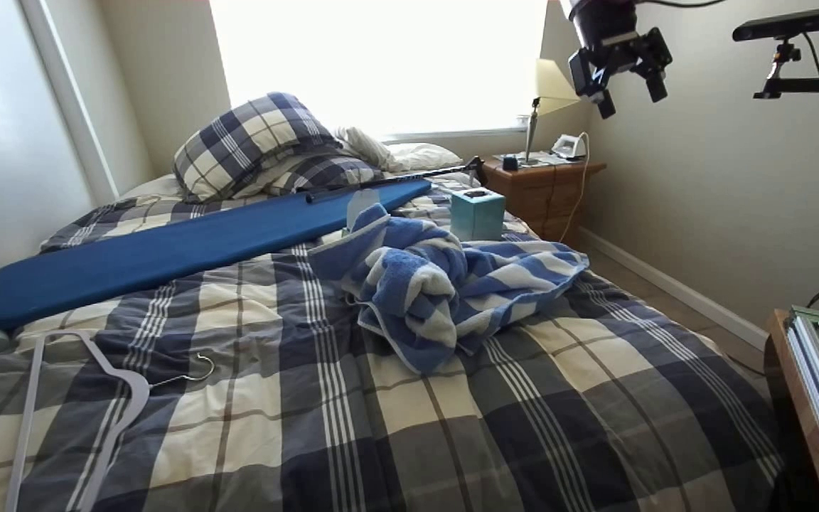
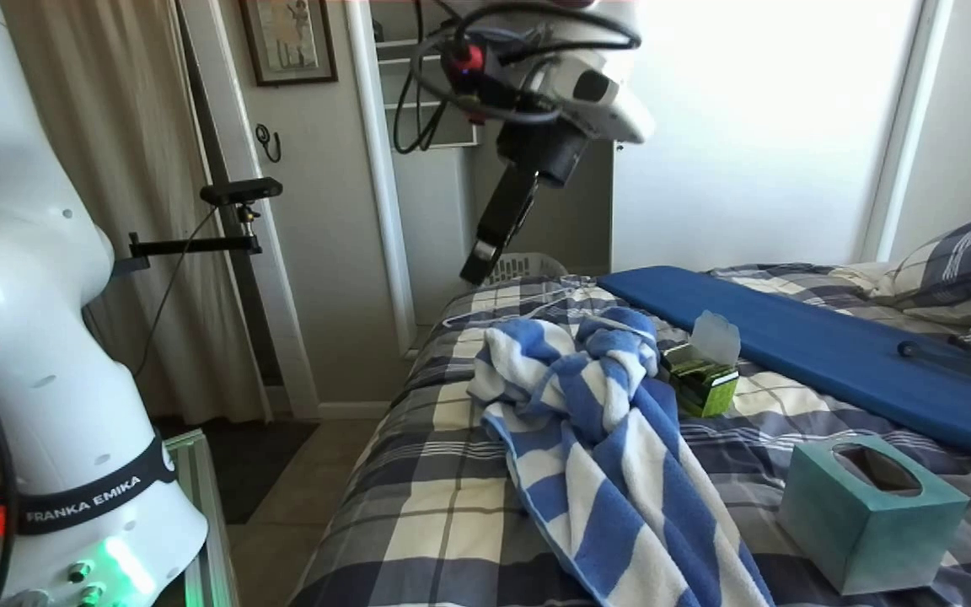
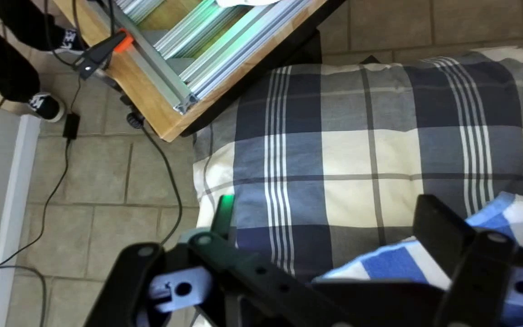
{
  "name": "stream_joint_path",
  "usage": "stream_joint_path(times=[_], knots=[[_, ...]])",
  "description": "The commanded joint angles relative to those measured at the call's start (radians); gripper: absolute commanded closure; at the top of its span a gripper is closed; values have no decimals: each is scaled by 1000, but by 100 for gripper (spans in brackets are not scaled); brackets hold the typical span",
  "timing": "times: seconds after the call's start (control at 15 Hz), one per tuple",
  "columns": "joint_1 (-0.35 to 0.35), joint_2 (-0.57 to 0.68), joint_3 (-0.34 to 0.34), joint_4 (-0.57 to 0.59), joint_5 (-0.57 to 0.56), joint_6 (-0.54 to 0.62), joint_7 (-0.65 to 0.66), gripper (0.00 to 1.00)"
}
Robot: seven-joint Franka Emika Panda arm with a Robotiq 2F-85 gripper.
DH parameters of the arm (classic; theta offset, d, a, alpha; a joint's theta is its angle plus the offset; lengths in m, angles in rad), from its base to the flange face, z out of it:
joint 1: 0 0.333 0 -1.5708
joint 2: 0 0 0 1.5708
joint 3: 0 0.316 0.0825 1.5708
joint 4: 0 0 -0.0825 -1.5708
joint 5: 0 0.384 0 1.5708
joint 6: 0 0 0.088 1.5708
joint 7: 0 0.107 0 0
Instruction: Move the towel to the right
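The blue-and-white striped towel [image 1: 420, 284] lies crumpled on the plaid bed, bunched at one end, with a flatter tail reaching toward the bed's edge. Its tail [image 2: 620, 514] runs toward the camera in an exterior view. Well above the bed hangs my gripper [image 1: 631, 101], pointing down and touching nothing. From the side, its fingers [image 2: 494, 232] appear over the far part of the bed. In the wrist view the jaws of the gripper [image 3: 324, 204] are spread wide with no object held. A corner of the towel [image 3: 393, 265] shows below, partly hidden by the gripper body.
A teal tissue box [image 2: 873, 514] and an open green box [image 2: 705, 379] stand beside the towel. A long blue pad [image 1: 203, 242] crosses the bed. A hanger [image 1: 125, 384] lies nearby. The robot's wooden stand [image 3: 175, 122] borders the bed.
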Motion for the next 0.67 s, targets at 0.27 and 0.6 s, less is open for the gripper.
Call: stream_joint_path(times=[0.27, 0.6], knots=[[-32, -204, -20, -473, 167, 516, 25, 0], [-33, -134, -11, -417, 154, 482, 5, 0]])
